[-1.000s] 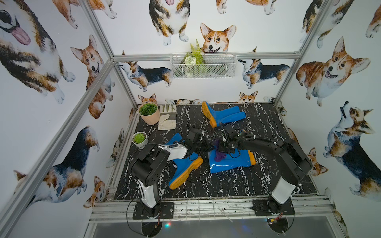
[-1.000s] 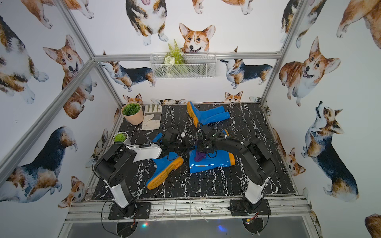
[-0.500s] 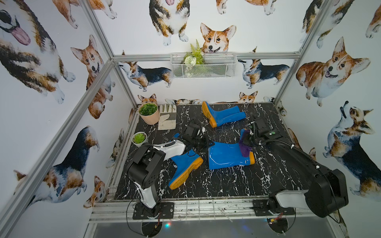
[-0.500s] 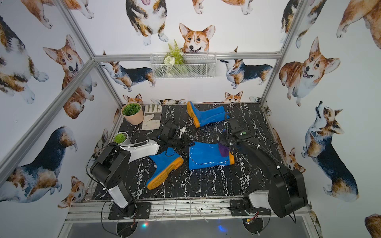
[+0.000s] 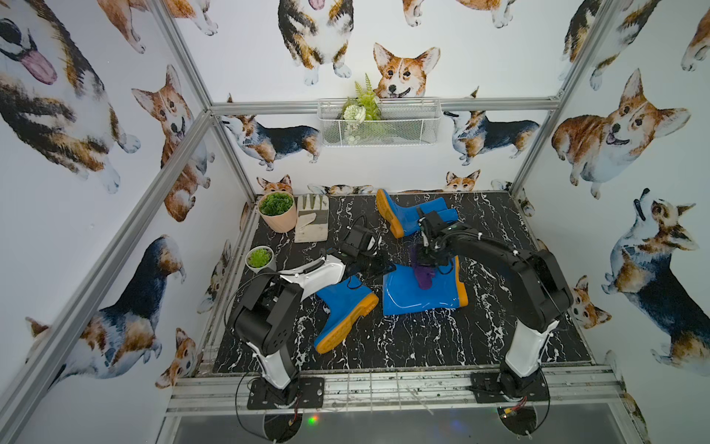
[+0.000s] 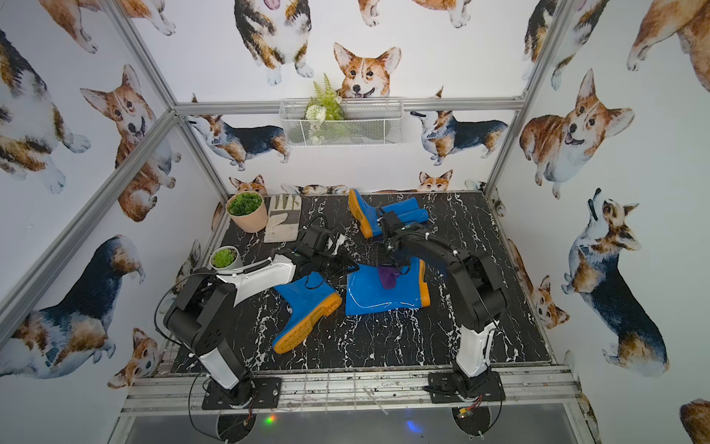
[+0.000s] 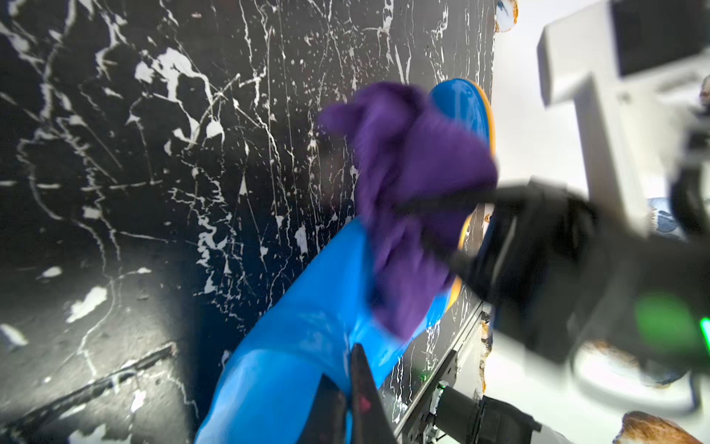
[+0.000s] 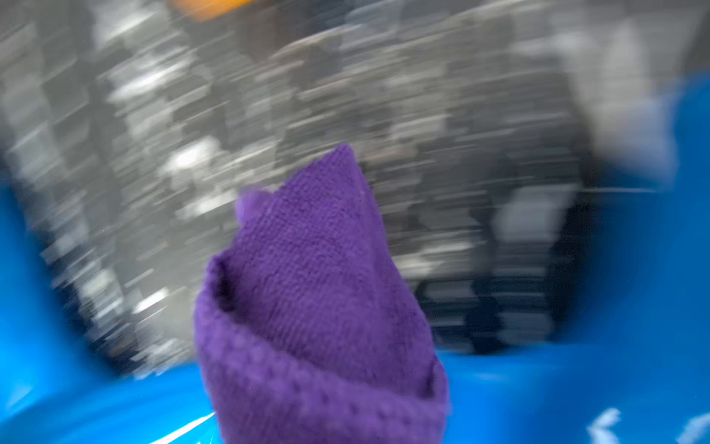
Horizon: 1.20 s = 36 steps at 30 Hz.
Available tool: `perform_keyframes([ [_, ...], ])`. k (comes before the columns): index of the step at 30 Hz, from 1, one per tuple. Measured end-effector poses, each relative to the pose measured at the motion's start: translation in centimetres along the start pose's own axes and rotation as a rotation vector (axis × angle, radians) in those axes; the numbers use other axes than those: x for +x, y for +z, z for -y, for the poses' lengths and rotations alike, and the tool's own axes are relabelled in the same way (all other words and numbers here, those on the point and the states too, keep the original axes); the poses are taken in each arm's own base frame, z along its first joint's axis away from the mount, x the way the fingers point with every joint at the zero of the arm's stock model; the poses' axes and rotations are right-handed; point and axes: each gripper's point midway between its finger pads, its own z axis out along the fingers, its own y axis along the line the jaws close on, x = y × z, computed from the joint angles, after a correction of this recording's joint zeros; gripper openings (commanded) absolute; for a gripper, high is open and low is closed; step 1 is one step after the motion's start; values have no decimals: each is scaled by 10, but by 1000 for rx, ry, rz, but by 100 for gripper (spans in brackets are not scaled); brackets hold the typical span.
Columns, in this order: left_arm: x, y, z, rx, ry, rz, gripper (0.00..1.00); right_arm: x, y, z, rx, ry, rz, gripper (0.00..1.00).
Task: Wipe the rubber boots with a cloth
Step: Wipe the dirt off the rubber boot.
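A blue rubber boot (image 5: pixel 407 300) with an orange sole lies on its side mid-table, seen in both top views (image 6: pixel 369 298). My left gripper (image 5: pixel 378 265) is shut on its shaft rim; in the left wrist view the fingers (image 7: pixel 361 384) pinch the blue rubber. My right gripper (image 5: pixel 426 261) is shut on the purple cloth (image 5: pixel 422 275), which rests on that boot's side (image 7: pixel 307 346). The cloth (image 8: pixel 319 307) takes up the lower middle of the right wrist view and hides the fingers. A second boot (image 5: pixel 345 311) lies front left, partly under my left arm. Two more boots (image 5: pixel 415 213) lie at the back.
A pale work glove (image 5: pixel 313 223) and a large potted plant (image 5: pixel 277 211) sit at the back left corner. A small potted succulent (image 5: pixel 260 258) stands by the left edge. A wire basket (image 5: pixel 407 127) with greenery hangs on the back wall.
My right gripper swept the cloth along the boot to its sole end, then back towards the middle of the boot. The left gripper has kept its hold on the shaft rim.
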Motion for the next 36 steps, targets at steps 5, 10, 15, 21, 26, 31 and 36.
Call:
perform_keyframes([
  [5, 0, -2, 10, 22, 46, -10, 0, -28, -59, 89, 36, 180, 95, 0],
  [10, 2, 1, -1, -22, 25, -10, 0, -21, -94, 72, 36, 127, 151, 0],
  [15, 1, 6, -7, -37, -10, -6, 0, 31, -68, -52, -129, -127, 64, 0],
  [21, 0, 5, -12, -53, -34, 8, 0, 64, -12, -73, -115, -172, -86, 0],
  [26, 1, 0, -17, -45, -77, 33, 0, 25, -21, 32, -38, 94, -64, 0],
  [31, -1, -5, -29, -62, -123, 93, 0, -14, -88, 82, 14, 186, 125, 0],
  [36, -5, -3, -38, -73, -185, 140, 0, 13, -98, -7, -94, -25, 123, 0],
])
